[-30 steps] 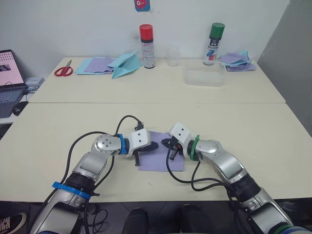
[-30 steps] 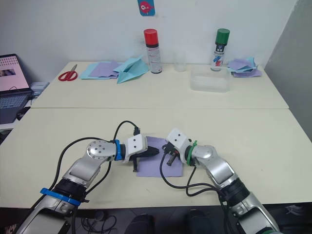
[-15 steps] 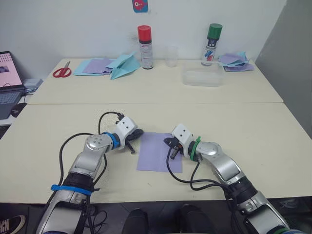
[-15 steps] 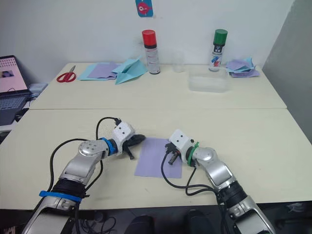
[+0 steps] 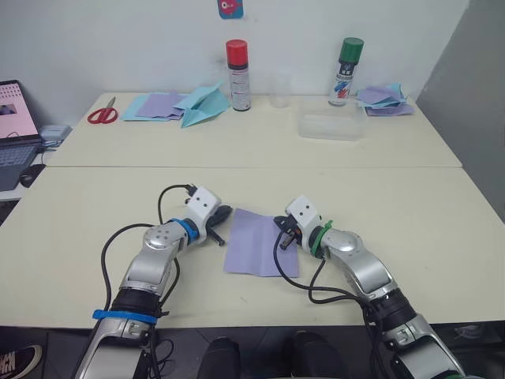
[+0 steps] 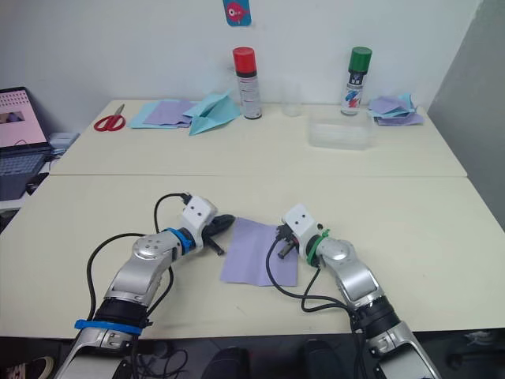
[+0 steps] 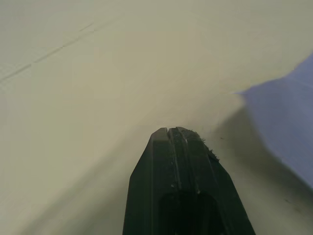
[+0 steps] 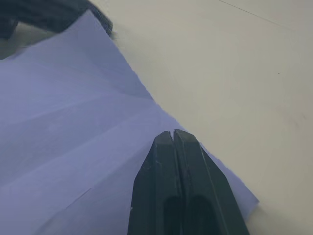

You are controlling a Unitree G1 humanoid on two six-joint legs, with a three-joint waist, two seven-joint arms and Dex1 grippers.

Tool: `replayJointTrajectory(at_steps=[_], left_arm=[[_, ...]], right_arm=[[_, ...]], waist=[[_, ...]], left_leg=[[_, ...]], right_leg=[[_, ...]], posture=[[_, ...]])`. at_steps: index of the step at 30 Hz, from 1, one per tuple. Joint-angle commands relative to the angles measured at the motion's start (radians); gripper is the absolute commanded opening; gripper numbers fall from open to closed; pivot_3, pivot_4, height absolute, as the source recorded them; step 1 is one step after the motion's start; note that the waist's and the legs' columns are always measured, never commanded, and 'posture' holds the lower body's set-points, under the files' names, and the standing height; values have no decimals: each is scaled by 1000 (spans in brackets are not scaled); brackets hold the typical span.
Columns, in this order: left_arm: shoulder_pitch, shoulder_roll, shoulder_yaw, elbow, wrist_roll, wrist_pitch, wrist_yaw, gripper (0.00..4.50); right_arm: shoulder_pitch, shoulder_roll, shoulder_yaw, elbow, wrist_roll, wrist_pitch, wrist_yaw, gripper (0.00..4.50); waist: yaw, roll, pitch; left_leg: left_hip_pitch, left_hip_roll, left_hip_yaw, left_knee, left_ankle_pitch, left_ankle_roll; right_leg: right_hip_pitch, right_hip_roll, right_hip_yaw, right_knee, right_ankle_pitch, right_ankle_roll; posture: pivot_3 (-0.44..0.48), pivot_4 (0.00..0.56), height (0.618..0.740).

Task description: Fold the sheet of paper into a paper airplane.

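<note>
Paper: the sheet of paper [image 5: 261, 242] is laid flat and creased on the worktop [image 5: 410, 229], between the two sets of jaws.
Right jaws: the right gripper [image 5: 282, 228] is clenched, empty, with its tip pressed on the sheet's far edge, probably to pin it.
Left jaws: the left gripper [image 5: 223, 213] is clenched, empty, just off the far left corner.
Room: bare worktop is left all around; the near edge lies behind the arms.

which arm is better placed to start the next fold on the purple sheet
Right, probably. The right gripper sits shut over the sheet of paper at its edge, while the left gripper, also shut, rests on the bare table beside the sheet's far corner.
</note>
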Motion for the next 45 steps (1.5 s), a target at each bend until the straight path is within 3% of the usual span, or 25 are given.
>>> replayJointTrajectory(at_steps=[1, 4, 7, 11, 16, 29, 37, 45], left_arm=[[41, 32, 94, -190, -109, -13, -38, 0], [102, 45, 49, -373, -188, 80, -111, 0], [129, 55, -14, -462, -186, 137, -132, 0], [133, 49, -161, -389, -13, 154, -61, 0], [133, 23, -239, -272, 64, 136, -38, 0], [132, 42, -269, -142, 135, 68, -56, 0], [114, 41, -266, -125, 135, 52, -72, 0], [93, 43, -273, -110, 148, 47, -78, 0]], right_arm=[[24, -1, 10, 30, -30, 23, -6, 53], [31, -1, 16, 24, -35, 21, -3, 53], [38, -1, 15, 22, -42, 19, 0, 53], [49, -4, 17, 17, -49, 17, 5, 53], [55, -5, 7, 10, -48, 9, 3, 53], [84, -68, -143, -52, -24, -7, -39, 53], [33, -88, -227, -188, 154, 59, 105, 53], [28, -105, -229, -292, 261, 231, 146, 2720]], waist=[[-1, 0, 0], [0, 0, 0], [1, 0, 0], [1, 0, 0], [2, -1, 0], [3, 0, -4], [3, 2, -3], [3, 2, -3]], left_leg=[[0, 0, 0, -1, 0, 0], [0, 0, 1, -2, 0, 0], [0, -1, 1, -2, 0, 0], [2, -2, 1, -1, 0, 0], [1, -1, 0, -2, 0, 0], [3, -2, 0, -2, 0, 0], [3, -2, 0, -2, 0, 0], [3, -1, 0, -2, 0, 0]], right_leg=[[0, 0, 0, 0, 0, 0], [0, 0, 0, -1, -1, -1], [0, -1, 1, -1, -1, -1], [1, -1, 1, -1, -1, -1], [0, 0, 0, -1, -2, -4], [2, -1, 0, 0, -3, -4], [2, -1, 0, 0, -2, -4], [2, -1, 0, 0, -3, -4]], posture=[[0, 150, 740], [0, 150, 740], [0, 150, 740], [0, 150, 740], [0, 150, 740], [0, 150, 740], [0, 150, 740], [0, 150, 740]])
